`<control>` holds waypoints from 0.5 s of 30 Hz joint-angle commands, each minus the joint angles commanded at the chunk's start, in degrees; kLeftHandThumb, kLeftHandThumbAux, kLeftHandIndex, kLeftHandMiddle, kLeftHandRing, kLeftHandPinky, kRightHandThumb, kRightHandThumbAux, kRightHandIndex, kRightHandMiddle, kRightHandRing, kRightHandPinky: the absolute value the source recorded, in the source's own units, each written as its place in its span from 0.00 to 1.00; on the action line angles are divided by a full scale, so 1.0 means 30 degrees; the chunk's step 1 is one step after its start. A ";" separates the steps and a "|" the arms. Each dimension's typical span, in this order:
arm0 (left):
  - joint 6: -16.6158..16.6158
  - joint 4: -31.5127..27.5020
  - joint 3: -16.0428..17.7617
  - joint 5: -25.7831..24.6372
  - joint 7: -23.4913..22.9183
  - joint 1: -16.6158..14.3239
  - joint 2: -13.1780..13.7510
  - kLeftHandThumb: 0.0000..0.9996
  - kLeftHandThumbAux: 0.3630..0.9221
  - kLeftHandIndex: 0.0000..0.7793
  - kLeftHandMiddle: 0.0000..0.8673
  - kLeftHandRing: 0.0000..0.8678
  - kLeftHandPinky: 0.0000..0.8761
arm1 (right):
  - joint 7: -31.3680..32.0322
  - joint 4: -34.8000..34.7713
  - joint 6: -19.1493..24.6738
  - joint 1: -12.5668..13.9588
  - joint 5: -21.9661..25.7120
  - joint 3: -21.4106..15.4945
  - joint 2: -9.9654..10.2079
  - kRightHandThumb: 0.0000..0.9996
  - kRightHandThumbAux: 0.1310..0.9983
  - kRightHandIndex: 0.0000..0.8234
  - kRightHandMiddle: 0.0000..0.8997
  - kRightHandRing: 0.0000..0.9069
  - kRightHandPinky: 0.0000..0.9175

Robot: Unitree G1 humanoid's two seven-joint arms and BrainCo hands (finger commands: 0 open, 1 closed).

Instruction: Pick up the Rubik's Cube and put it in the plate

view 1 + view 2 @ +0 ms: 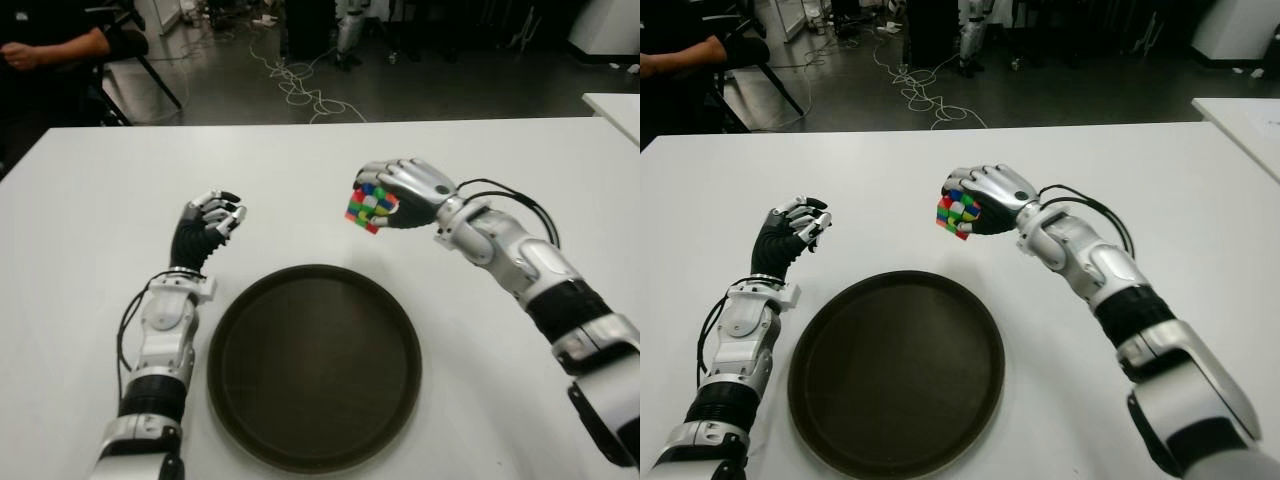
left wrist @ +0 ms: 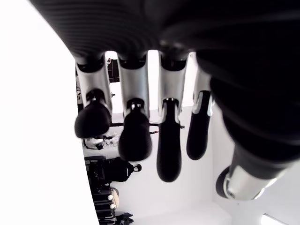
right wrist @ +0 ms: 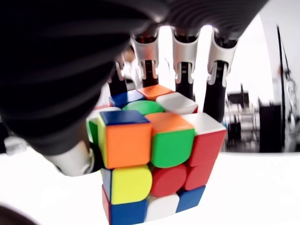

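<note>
My right hand [image 1: 400, 195] holds the multicoloured Rubik's Cube [image 1: 368, 208] above the white table, just beyond the far right rim of the plate. In the right wrist view the fingers [image 3: 185, 61] curl over the cube [image 3: 154, 154] and the thumb presses its side. The dark round plate [image 1: 313, 367] lies at the near middle of the table with nothing in it. My left hand [image 1: 212, 222] shows to the left of the plate, palm up off the table, fingers [image 2: 136, 136] loosely bent and holding nothing.
The white table [image 1: 120, 200] stretches wide around the plate. Beyond its far edge lie cables [image 1: 300, 85] on a dark floor, and a seated person's arm [image 1: 50, 50] shows at the far left. Another white table corner [image 1: 615, 105] is at the far right.
</note>
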 joint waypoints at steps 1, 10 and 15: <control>0.0004 0.0030 -0.0003 -0.0005 -0.0001 -0.0030 -0.0013 0.84 0.53 0.54 0.66 0.86 0.88 | -0.0192 -0.0131 -0.0079 0.0090 0.0042 -0.0113 -0.0028 0.83 0.64 0.51 0.52 0.56 0.55; 0.0112 -0.0062 -0.0035 0.0017 0.0130 -0.0053 -0.0140 0.84 0.53 0.54 0.66 0.86 0.88 | -0.0256 -0.2616 -0.0403 0.1511 0.0986 -0.1309 -0.0147 0.83 0.64 0.51 0.52 0.57 0.58; -0.0026 0.0024 -0.0048 0.0107 0.0235 -0.0077 -0.0175 0.84 0.53 0.54 0.66 0.85 0.87 | -0.0288 -0.4382 -0.0274 0.2927 0.1062 -0.1707 -0.0034 0.83 0.64 0.51 0.52 0.59 0.64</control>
